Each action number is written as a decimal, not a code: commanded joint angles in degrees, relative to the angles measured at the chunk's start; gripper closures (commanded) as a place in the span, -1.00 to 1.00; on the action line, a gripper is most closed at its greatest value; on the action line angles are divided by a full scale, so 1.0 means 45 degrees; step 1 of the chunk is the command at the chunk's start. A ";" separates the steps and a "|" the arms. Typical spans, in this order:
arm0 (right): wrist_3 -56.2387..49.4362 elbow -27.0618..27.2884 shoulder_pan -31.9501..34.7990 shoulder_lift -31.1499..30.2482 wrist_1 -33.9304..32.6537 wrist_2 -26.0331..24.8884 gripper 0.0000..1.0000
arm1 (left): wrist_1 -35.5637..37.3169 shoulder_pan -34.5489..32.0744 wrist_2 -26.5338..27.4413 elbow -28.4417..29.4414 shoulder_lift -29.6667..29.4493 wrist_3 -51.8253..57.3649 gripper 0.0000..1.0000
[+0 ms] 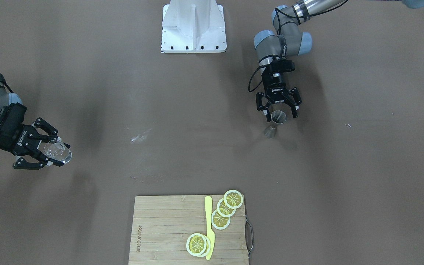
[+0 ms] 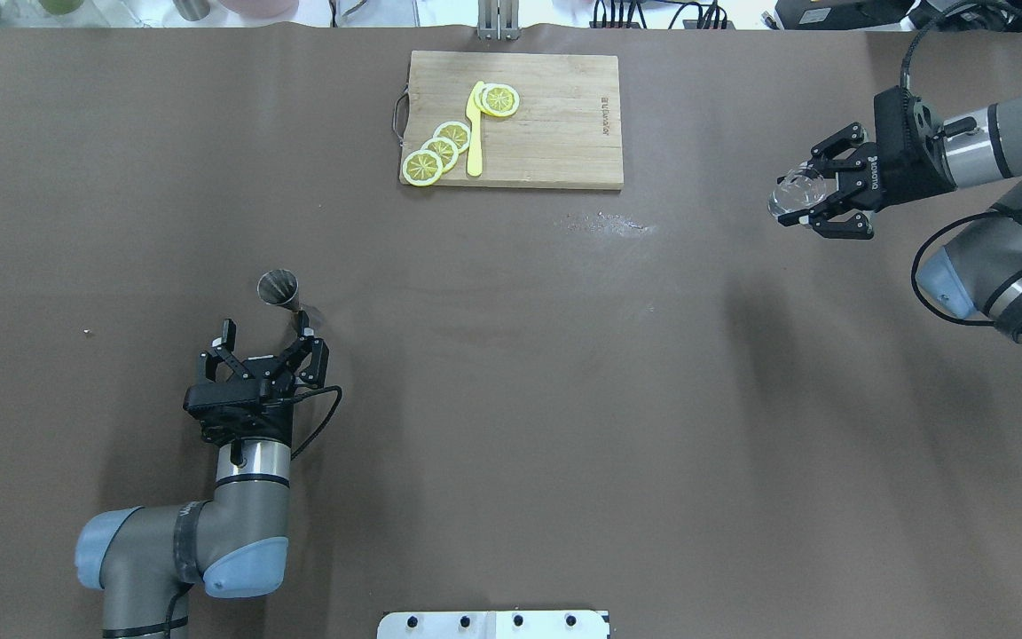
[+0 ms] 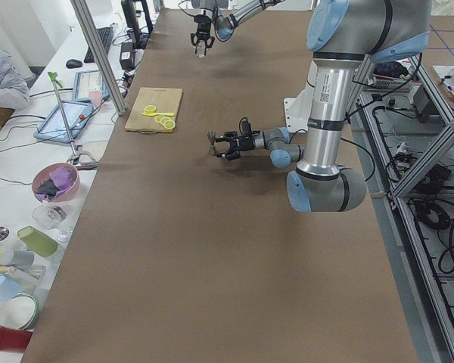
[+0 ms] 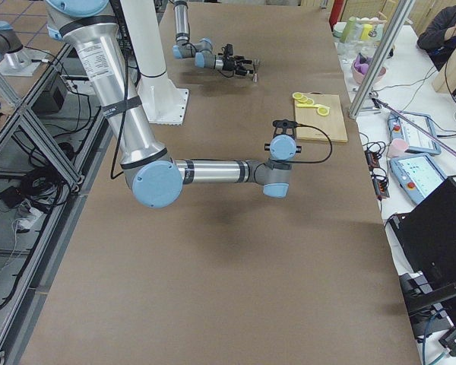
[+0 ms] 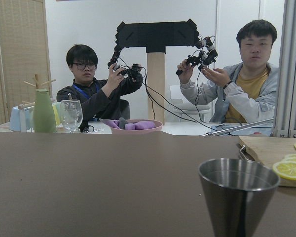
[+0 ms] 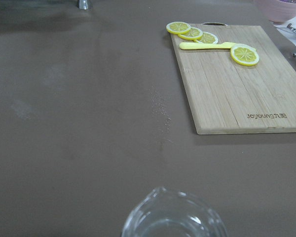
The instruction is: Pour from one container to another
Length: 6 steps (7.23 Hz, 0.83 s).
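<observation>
A small metal cup, cone-shaped like a jigger, stands upright on the brown table. My left gripper is open and low just behind it, fingers spread to either side, not touching it. In the front-facing view the metal cup shows between the left gripper's fingers. The left wrist view has the metal cup close at lower right. My right gripper is shut on a clear glass, held above the table at the far right. The clear glass's rim fills the bottom of the right wrist view.
A wooden cutting board with lemon slices and a yellow knife lies at the table's far edge. A pale smear marks the table in front of it. Two people sit beyond the far edge.
</observation>
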 commanded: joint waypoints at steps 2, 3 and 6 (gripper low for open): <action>-0.0014 -0.0003 0.0024 -0.0029 0.0003 0.0106 1.00 | 0.0027 -0.0131 -0.0002 0.0586 -0.0503 0.0066 -0.89; 0.0006 -0.0003 0.0198 0.0009 -0.0094 0.0125 1.00 | 0.0027 -0.0325 -0.0002 0.0566 -0.0484 0.0067 -0.75; 0.0084 -0.0041 0.0180 0.0263 -0.0231 0.0145 1.00 | 0.0047 -0.0561 -0.0021 0.0547 -0.0503 0.0105 -0.51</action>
